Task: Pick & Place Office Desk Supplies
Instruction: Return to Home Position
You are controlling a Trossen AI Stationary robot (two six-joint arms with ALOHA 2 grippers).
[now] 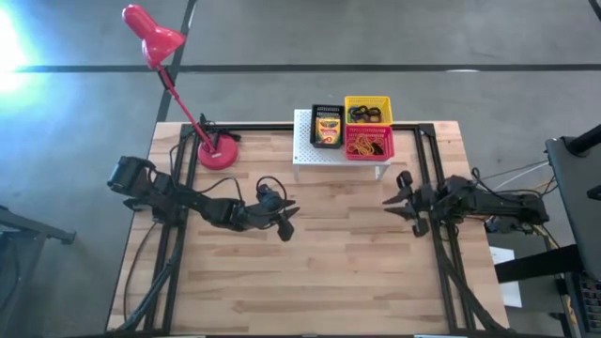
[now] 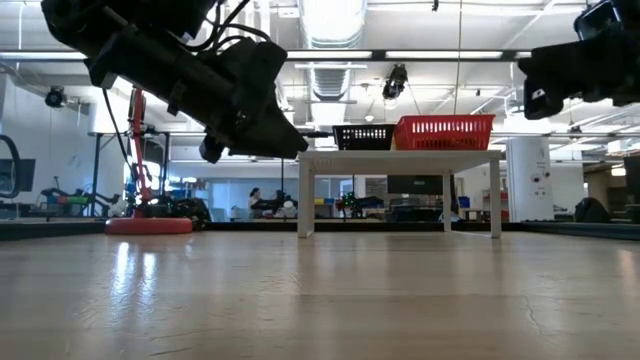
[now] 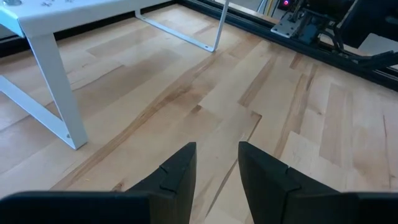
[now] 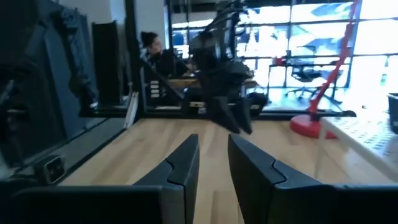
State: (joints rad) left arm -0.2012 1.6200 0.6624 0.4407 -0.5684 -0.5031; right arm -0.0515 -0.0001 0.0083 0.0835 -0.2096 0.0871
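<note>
Three baskets (image 1: 392,143) hold yellow-green crayon boxes (image 1: 327,129), dark rings (image 1: 366,114), yellowish bands (image 1: 368,145); left claw (image 1: 290,218), right claw (image 1: 399,202) released.

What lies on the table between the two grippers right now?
Nothing. The high view shows only bare wooden table between the left gripper and the right gripper, both open and empty.
</note>
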